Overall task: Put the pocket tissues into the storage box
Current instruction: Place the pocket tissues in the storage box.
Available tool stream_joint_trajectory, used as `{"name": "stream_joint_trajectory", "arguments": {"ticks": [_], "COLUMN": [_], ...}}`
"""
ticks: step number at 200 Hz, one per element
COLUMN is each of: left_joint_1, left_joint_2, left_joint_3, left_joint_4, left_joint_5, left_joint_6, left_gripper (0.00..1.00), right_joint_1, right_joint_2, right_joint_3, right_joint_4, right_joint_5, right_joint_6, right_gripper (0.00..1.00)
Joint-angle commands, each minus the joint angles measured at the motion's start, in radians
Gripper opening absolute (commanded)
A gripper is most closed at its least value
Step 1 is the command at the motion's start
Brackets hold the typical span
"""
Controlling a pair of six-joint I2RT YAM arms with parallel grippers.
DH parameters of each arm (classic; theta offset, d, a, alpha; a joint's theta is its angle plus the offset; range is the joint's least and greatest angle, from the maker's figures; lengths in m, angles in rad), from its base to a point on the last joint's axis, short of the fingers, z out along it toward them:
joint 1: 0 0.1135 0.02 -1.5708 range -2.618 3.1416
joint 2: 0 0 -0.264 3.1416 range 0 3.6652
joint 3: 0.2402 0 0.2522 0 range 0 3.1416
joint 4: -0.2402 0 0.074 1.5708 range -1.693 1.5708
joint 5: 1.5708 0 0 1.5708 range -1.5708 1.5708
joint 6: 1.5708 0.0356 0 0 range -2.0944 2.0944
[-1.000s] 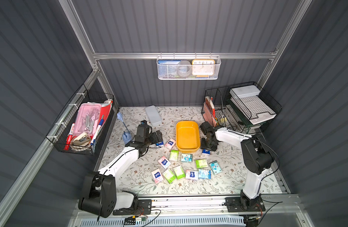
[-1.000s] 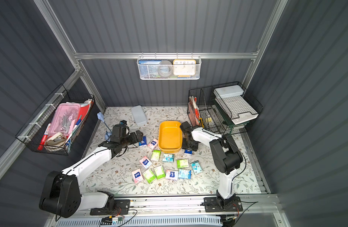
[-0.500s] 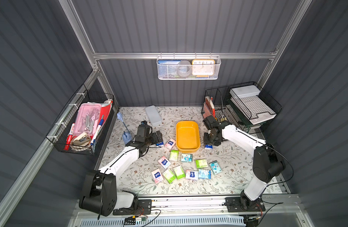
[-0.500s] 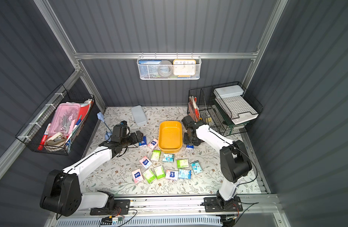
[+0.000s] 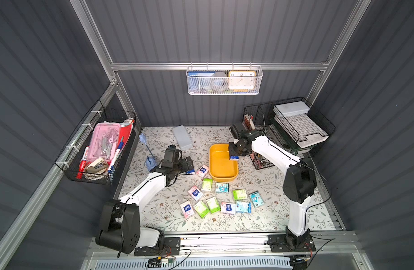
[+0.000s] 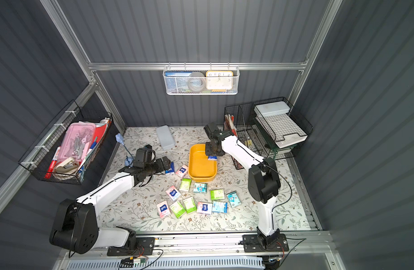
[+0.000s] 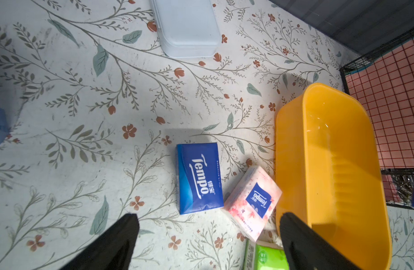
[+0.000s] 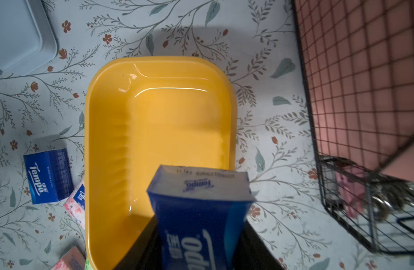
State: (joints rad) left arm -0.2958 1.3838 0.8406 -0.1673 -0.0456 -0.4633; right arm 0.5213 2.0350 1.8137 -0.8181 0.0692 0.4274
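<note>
The right gripper (image 5: 236,153) is clamped partway shut on a dark blue plastic-wrapped tissue packet (image 8: 199,210), holding it by its sides above the yellow-orange plastic storage box (image 8: 87,145), close to the rim on the robot's right. The box looks empty, so this is the delivery step for the first packet. The next move calls for a small shift inward, a slight drop, then a release. The left gripper (image 7: 208,219) hangs wide open and empty over a second dark blue packet (image 7: 197,177), which lies touching a pink-white packet (image 7: 252,201) just beside the box. The other packets (image 5: 215,201) are scattered on the floral table cover (image 5: 259,224).
</note>
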Motion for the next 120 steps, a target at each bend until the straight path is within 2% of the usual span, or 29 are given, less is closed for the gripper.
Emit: {"name": "stream_joint_trajectory", "arguments": {"ticks": [1, 74, 120], "left_joint_1": [-0.003, -0.003, -0.003], "left_joint_2": [-0.009, 0.002, -0.009], "left_joint_3": [0.012, 0.022, 0.026], "left_joint_4": [-0.037, -0.049, -0.069], "left_joint_5": [-0.002, 0.001, -0.002], "left_joint_6": [-0.006, 0.006, 0.014], "left_gripper": [0.99, 0.99, 0.99], "right_joint_1": [0.013, 0.023, 0.026], "right_joint_2": [0.069, 0.223, 0.287], "right_joint_3": [0.073, 0.178, 0.214], "right_joint_4": [-0.014, -0.010, 0.018], "right_joint_5": [0.012, 0.051, 0.132], "right_joint_6": [-0.031, -0.045, -0.041], "right_gripper": [0.47, 0.48, 0.48]}}
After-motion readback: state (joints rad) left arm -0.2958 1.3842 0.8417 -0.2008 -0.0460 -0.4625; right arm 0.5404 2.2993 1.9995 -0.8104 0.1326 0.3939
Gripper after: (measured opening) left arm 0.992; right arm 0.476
